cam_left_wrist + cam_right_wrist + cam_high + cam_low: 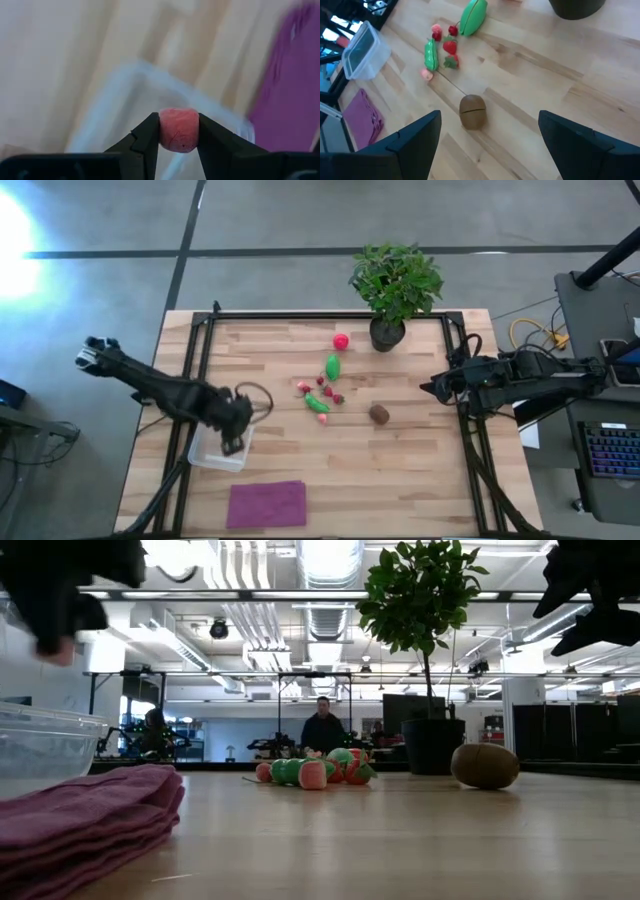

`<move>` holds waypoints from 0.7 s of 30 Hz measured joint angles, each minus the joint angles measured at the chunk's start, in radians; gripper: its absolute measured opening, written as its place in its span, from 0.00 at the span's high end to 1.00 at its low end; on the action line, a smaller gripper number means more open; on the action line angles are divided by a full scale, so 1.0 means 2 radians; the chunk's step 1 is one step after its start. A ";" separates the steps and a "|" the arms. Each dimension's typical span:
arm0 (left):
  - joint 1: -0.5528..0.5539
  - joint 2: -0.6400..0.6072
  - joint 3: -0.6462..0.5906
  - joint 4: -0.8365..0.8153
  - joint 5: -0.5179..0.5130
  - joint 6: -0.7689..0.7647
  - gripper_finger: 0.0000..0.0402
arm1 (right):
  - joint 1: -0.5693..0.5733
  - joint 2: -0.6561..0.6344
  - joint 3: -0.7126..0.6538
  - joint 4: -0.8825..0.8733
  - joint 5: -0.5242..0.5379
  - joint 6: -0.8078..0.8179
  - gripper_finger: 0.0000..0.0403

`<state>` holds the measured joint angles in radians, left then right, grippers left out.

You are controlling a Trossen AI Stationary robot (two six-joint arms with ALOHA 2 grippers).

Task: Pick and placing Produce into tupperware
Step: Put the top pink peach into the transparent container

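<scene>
Pink produce piece (178, 129) pinched in left tool (178, 131), directly above clear tupperware (212, 452) beside purple cloth (266, 504). Not yet released. Farther out on wooden table (400, 460): green and red produce cluster (322, 392), brown kiwi (379, 414), all unplaced. Right tool (487, 132) hovering wide open, empty, near kiwi. Early stage, seemingly.

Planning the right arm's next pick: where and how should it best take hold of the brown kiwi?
Probably from straight above, closing on the widest middle of the kiwi. It is a smooth oval lying alone on bare table, apart from the other produce, so both fingers have room. The open right gripper is already nearby.
</scene>
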<state>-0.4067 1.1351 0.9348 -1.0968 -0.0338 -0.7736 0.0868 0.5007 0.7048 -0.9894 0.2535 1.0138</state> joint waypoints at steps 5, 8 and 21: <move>-0.047 0.037 -0.011 -0.020 0.017 0.025 0.76 | 0.000 0.000 0.000 0.000 0.006 0.021 0.19; -0.057 0.055 -0.022 -0.028 0.022 0.023 0.76 | 0.000 0.000 0.000 0.000 0.016 0.035 0.19; -0.069 0.038 -0.090 -0.050 0.003 -0.200 0.60 | 0.000 0.013 0.000 0.001 0.019 0.044 0.19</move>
<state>-0.5441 1.2116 0.7540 -1.1965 -0.0273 -1.1743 0.0865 0.5274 0.7048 -0.9880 0.2920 1.1022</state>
